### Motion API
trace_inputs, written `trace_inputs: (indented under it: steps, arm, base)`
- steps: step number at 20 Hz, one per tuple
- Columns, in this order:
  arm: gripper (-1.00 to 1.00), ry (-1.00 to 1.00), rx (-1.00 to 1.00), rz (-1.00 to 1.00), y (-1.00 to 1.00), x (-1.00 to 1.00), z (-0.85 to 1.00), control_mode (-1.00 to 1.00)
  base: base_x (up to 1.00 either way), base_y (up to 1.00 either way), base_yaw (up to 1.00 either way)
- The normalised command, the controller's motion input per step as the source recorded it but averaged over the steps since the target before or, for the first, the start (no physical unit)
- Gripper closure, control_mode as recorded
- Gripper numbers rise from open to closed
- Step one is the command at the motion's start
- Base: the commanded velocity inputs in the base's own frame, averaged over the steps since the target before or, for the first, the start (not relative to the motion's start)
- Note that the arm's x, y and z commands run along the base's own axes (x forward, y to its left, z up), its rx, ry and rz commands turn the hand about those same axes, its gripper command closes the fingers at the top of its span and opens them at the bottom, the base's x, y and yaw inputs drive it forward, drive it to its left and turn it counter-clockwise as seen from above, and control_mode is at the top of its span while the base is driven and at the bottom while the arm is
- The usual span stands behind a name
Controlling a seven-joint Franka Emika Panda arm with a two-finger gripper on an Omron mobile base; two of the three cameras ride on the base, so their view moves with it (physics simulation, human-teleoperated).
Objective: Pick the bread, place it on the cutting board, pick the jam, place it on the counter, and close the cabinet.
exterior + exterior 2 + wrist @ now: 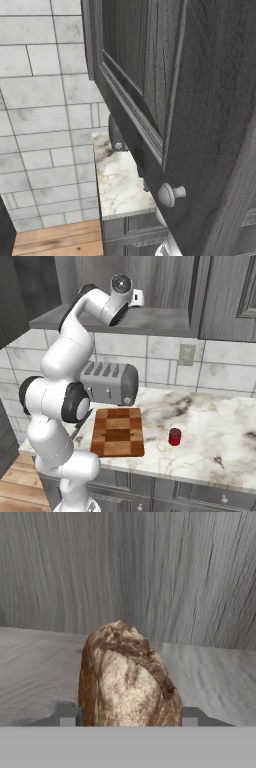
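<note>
We find no readable writing or brand on anything here. In the hand view the bread stands directly between the two fingertips of our gripper, one grey tip showing at each side of its base, so the jaws appear closed against the loaf. It is a chunky piece with a cracked, dark brown crust and a paler, floury face, resting on the grey wood-grain shelf of the cabinet, with the cabinet's grained back wall behind it.

From the right base view our arm reaches up into the open cabinet. Below, the checkered cutting board lies near the front edge of the marbled counter, in front of a silver toaster. A small red jar stands just right of the board. The left base view shows the open door's round pale knob.
</note>
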Motion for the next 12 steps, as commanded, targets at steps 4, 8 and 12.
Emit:
trace_inputs:
  steps: [4, 8, 12]
  arm:
    - [1.00, -0.01, 0.00, 0.00, 0.00, -0.16, 0.14, -1.00]
    - [1.00, -0.04, 0.00, 0.00, 0.00, -0.22, 0.13, -1.00]
    - [1.00, -0.02, 0.00, 0.00, 0.00, -0.32, 0.01, -1.00]
  base:
    - [0.00, 0.00, 0.00]
    - [0.00, 0.00, 0.00]
    - [0.00, 0.00, 0.00]
